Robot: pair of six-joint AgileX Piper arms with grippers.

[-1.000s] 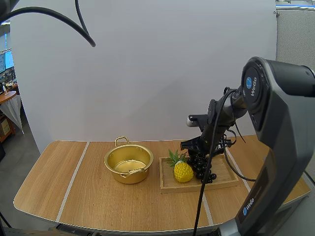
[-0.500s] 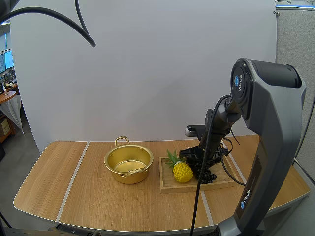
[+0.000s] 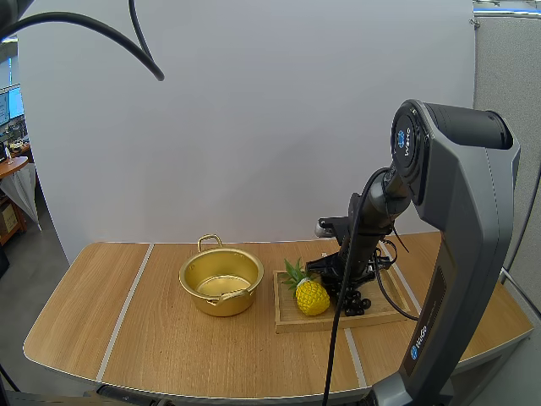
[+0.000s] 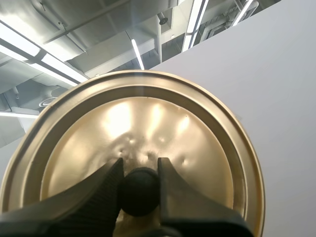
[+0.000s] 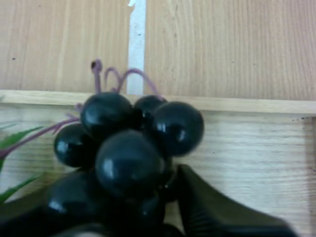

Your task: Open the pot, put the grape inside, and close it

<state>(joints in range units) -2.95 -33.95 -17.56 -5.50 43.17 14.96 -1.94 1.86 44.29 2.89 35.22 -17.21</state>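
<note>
Gold lid (image 4: 143,123) clamped by its knob (image 4: 140,191) in left gripper (image 4: 139,170); right gripper (image 5: 129,197) spread astride grapes (image 5: 127,148) on tray (image 3: 292,320), 3 o'clock of pot (image 3: 221,306).

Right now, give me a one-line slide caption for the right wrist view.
Right gripper, open, straddles the grape bunch on the wooden tray.

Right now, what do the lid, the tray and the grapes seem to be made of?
Lid: thin metal, brass-gold with a satin sheen; it shows soft highlights and small dents. Its knob: matt black, perhaps plastic.
Tray: pale wood, matt; grain lines show.
Grapes: glossy black balls on thin purple stems, probably plastic, being so even.
</note>
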